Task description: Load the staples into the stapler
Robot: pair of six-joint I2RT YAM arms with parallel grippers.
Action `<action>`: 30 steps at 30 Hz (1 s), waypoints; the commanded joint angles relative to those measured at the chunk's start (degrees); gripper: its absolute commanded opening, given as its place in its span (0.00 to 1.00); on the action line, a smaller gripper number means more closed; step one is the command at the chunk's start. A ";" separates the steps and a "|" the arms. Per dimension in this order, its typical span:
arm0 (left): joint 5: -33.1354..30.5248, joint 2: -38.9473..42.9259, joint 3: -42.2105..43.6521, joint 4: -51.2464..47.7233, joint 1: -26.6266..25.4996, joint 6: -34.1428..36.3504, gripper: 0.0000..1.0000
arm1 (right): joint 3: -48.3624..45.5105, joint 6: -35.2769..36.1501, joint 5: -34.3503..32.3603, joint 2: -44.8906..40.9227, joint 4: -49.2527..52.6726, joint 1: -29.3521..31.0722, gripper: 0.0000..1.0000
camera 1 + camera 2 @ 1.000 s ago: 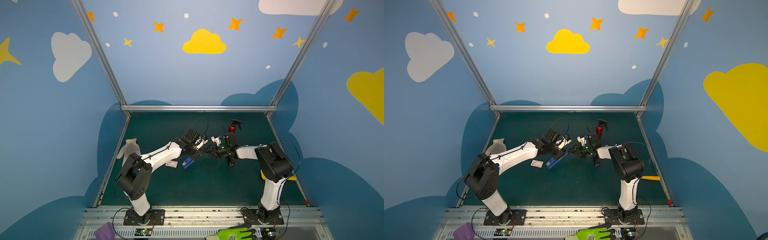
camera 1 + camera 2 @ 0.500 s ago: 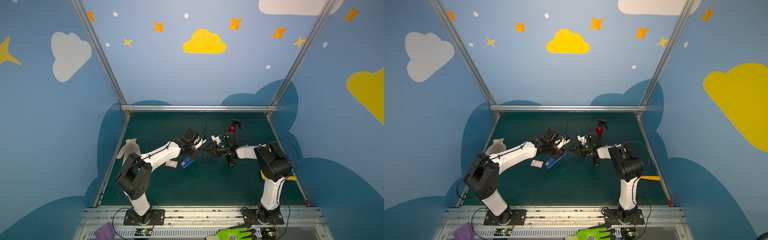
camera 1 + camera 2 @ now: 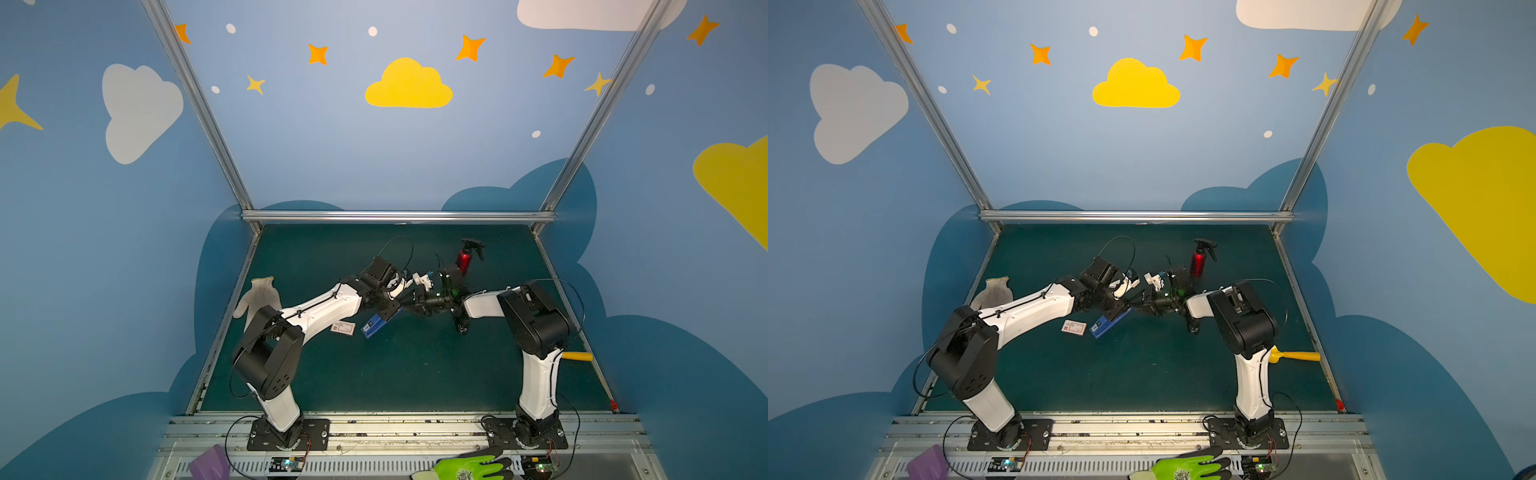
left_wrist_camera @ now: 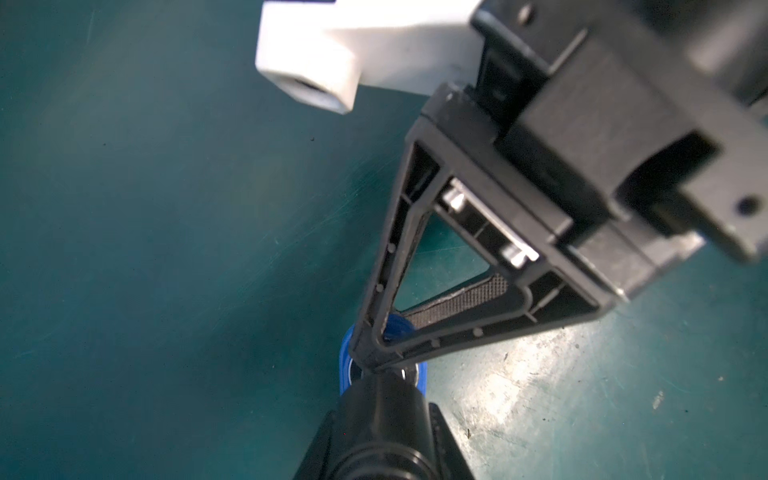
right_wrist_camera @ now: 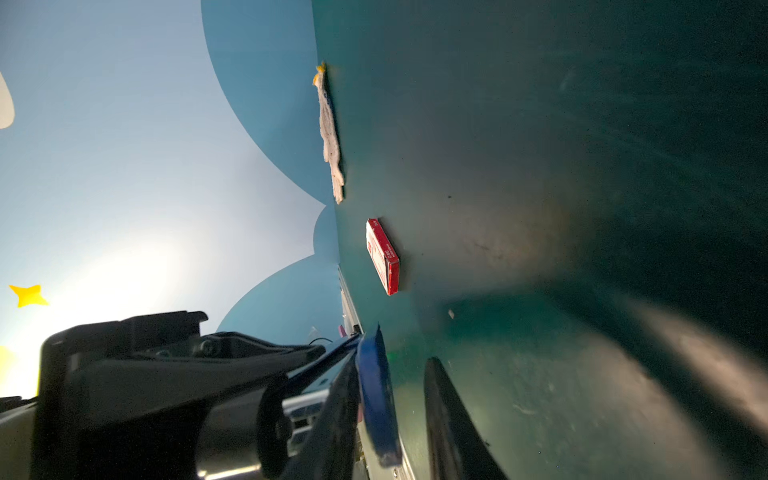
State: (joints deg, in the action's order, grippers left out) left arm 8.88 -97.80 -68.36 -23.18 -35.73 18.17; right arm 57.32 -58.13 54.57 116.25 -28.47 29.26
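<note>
Two robot arms meet over the middle of a dark green tabletop (image 3: 415, 374). Both are working at a small blue stapler (image 3: 376, 325), one end of which is hidden under the grippers. The staples (image 3: 343, 328), a small flat white box with a red mark, lie on the tabletop just beside the stapler's free end. Neither arm touches the box.

We judge the step in hand to be opening the stapler so that its magazine is exposed. To do it well, we would have one gripper pin the body steady while the other swings the top up around the hinge. That gripper should follow the hinge's arc rather than pull straight. We would also keep the stapler from sliding into the box.

The left gripper's fingers stand apart, one on each side of the stapler's dark body. The right gripper (image 5: 395, 353) comes in from the opposite side, its jaws straddling a blue part of the stapler. One finger lies against that part and a sliver of tabletop shows before the other. We cannot tell whether it grips.
</note>
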 commanded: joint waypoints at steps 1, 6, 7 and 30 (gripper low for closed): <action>0.44 3.21 0.05 3.45 0.35 -0.84 0.04 | 1.81 -1.44 3.12 1.15 -4.02 0.98 0.23; -0.51 4.03 0.88 4.53 0.46 -1.74 0.04 | 2.61 -1.90 3.81 2.22 -4.83 0.91 0.01; -0.68 4.37 1.16 4.69 0.55 -1.89 0.04 | 2.86 -1.90 3.80 2.48 -4.76 0.81 0.00; -7.12 20.97 16.02 7.97 0.59 -12.11 0.04 | 21.12 6.44 -3.38 12.80 14.09 -7.21 0.00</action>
State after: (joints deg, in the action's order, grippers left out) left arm 2.28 -79.18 -53.52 -12.43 -33.85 6.55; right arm 75.99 -50.26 60.31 126.74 -18.37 25.12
